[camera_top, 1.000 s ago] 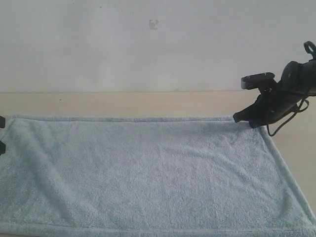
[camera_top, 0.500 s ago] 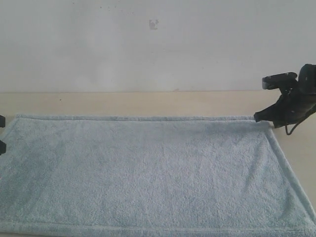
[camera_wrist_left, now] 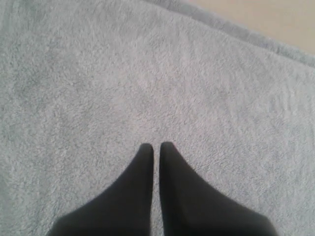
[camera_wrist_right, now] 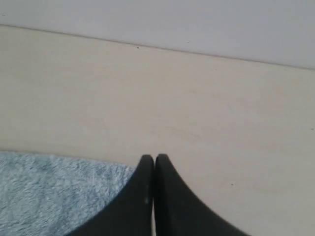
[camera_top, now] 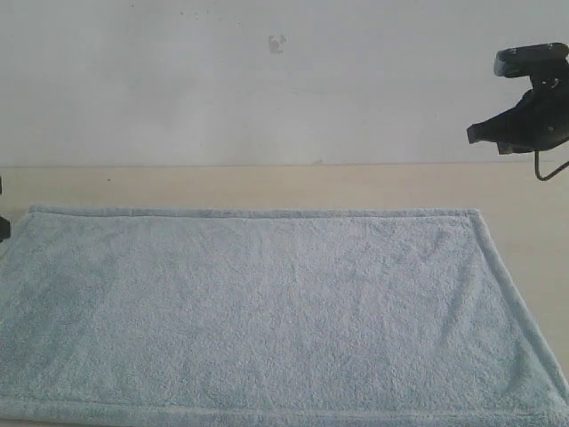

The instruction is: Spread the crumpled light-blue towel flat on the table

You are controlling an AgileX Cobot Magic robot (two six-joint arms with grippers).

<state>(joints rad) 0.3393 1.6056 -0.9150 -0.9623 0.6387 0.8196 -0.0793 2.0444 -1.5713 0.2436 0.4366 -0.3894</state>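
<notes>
The light-blue towel [camera_top: 267, 311] lies spread out flat on the beige table [camera_top: 267, 187], with its hem straight along the far edge. My right gripper [camera_top: 473, 135] hangs in the air above and to the right of the towel's far right corner, shut and empty. In the right wrist view the gripper [camera_wrist_right: 154, 158] sits over bare table [camera_wrist_right: 172, 98], with the towel corner [camera_wrist_right: 49, 187] beside it. My left gripper [camera_wrist_left: 156, 146] hovers over the towel [camera_wrist_left: 147, 73], its fingers almost together and nothing between them. Only a dark sliver of it [camera_top: 3, 227] shows in the exterior view.
A plain white wall [camera_top: 267, 89] rises behind the table. Bare tabletop runs along the far side of the towel and to its right [camera_top: 542, 249]. The towel's near edge reaches the bottom of the exterior view.
My right gripper has left the towel's far right corner and risen up and to the right. That corner was drawn outward and now lies flat. The left gripper has risen a little.
</notes>
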